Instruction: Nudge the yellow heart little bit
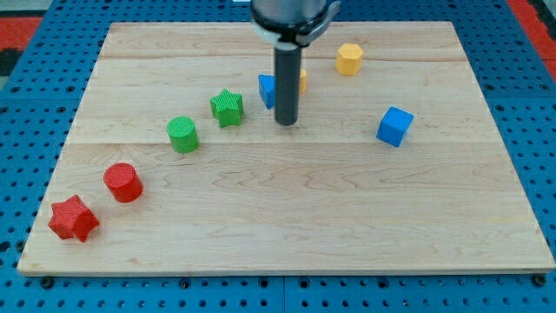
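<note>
I am counting eight blocks sitting on the table [287, 217]: two red [73, 218], two green [182, 135], two blue [394, 126] and two yellow [349, 59], one yellow showing only partly behind my rod.

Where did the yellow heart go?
The yellow heart is near the view's top middle, mostly hidden behind my tip, with only a sliver showing right of the rod. A blue block sits just left of it.

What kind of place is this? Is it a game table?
Probably a robot test bench, not a game. A wooden board lies on a blue pegboard, and my tip pushes little blocks like the red star around.
</note>
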You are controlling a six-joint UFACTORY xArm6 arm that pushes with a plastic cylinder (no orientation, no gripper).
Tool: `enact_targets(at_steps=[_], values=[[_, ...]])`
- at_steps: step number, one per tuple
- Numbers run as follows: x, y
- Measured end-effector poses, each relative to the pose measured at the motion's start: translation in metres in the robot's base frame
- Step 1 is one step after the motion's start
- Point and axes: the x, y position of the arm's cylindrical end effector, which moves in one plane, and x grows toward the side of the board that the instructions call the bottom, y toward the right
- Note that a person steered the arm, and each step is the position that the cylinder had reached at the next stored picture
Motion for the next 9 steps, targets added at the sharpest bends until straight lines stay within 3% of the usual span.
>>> enact_targets(at_steps=[1,2,3,4,6,7,8,9], values=[[0.049,0.006],[0.162,-0.041],[0.201,-0.090],[0.201,-0.105],[0.198,-0.291],[0.147,-0.292],[0.130,-0.232],[0.136,-0.212]])
